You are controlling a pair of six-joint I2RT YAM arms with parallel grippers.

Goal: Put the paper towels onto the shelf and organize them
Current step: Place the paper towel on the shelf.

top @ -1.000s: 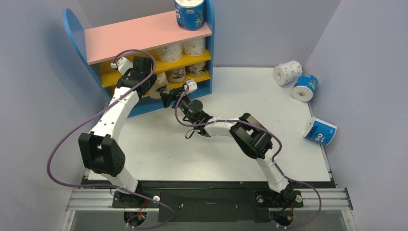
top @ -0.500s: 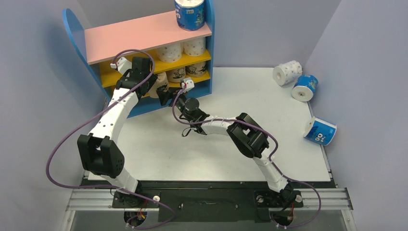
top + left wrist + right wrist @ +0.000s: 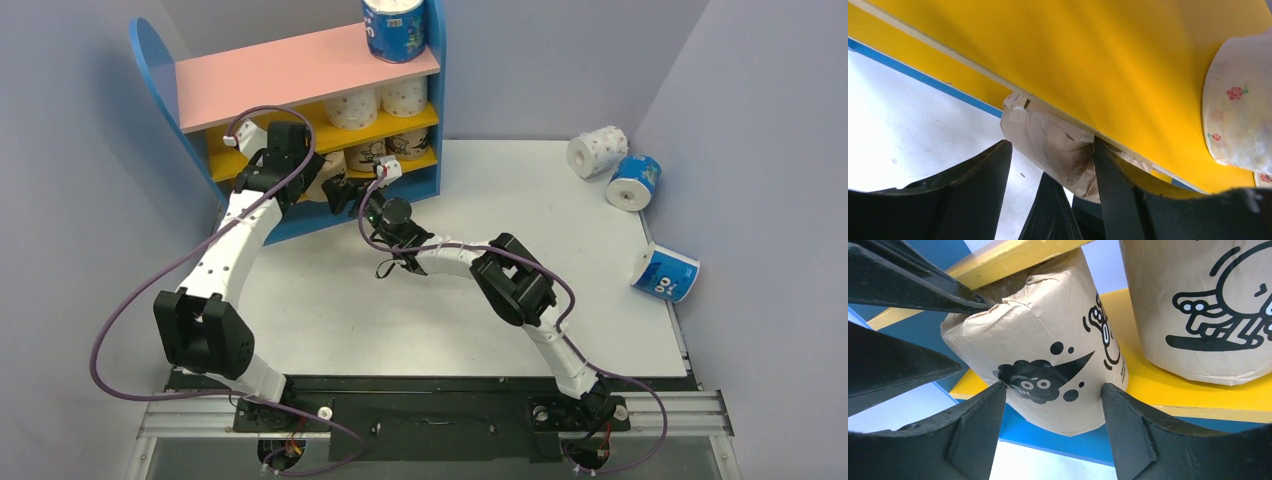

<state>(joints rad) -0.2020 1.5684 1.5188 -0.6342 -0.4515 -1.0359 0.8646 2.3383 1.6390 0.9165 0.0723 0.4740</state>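
The shelf (image 3: 300, 75) stands at the back left. A blue paper towel roll (image 3: 395, 27) sits on its pink top, two white dotted rolls (image 3: 352, 107) on the upper yellow board, and two tan rolls (image 3: 368, 155) on the lower one. A third tan roll (image 3: 1048, 355) leans tilted at the lower board's front edge, its top against the upper board (image 3: 998, 265). My right gripper (image 3: 1053, 390) is part open around its sides. My left gripper (image 3: 1052, 142) straddles its end, open: one finger touches, the other stands just off.
On the right of the white table lie a white dotted roll (image 3: 597, 151) and two blue rolls (image 3: 634, 181) (image 3: 665, 272). Grey walls close in the table at the back and both sides. Both arms crowd the shelf's front.
My right gripper has moved slightly left at the shelf's lower level. My left gripper's jaws have spread wider and its wrist has risen slightly.
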